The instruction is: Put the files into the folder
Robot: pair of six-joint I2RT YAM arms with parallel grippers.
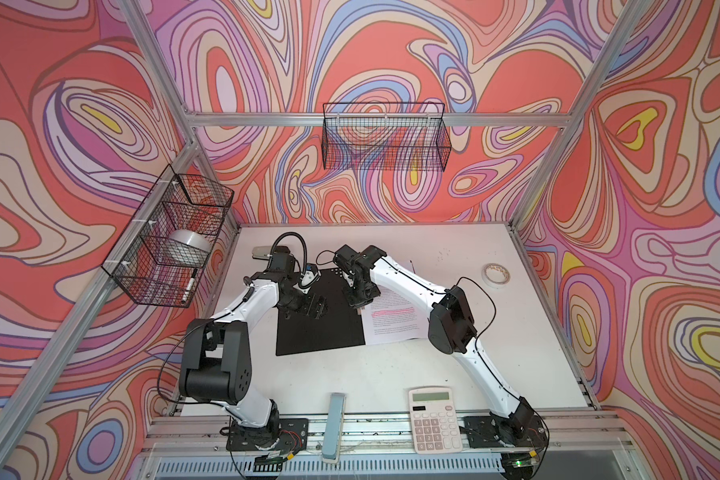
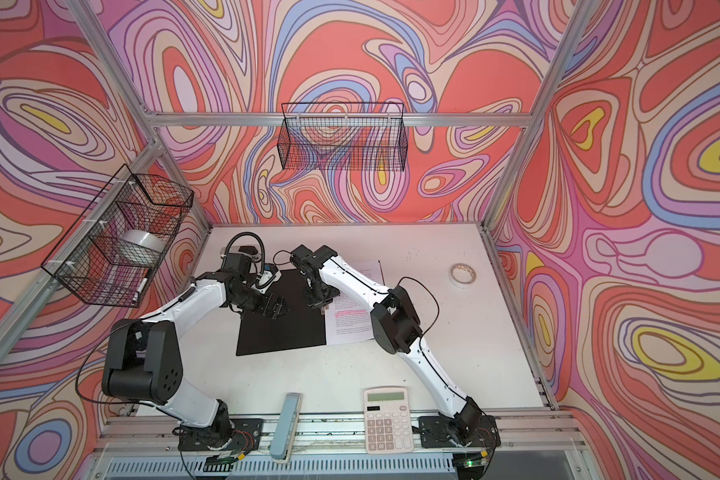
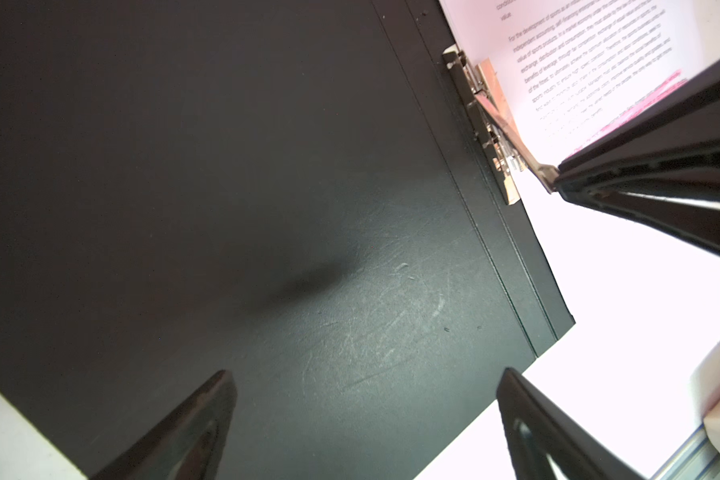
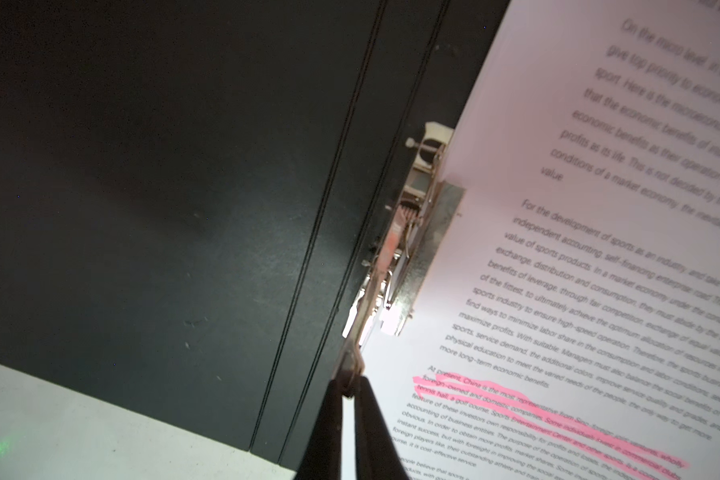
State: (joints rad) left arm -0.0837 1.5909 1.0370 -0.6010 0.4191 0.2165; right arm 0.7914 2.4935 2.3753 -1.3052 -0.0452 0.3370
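The files (image 4: 591, 257) could skew if the thin clip lever (image 4: 360, 324) slips from the right claw (image 4: 352, 392), which pinches its tip; they lie just beside that claw, edge tucked at the clip, on the open folder (image 4: 142, 166); left claw (image 3: 366, 372) hangs spread over the bare black cover, apart from them

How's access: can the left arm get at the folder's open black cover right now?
Probably yes. The left gripper hangs over that cover of the folder, jaws open, nothing lying on it. The right gripper is shut on the clip, at the files' edge.
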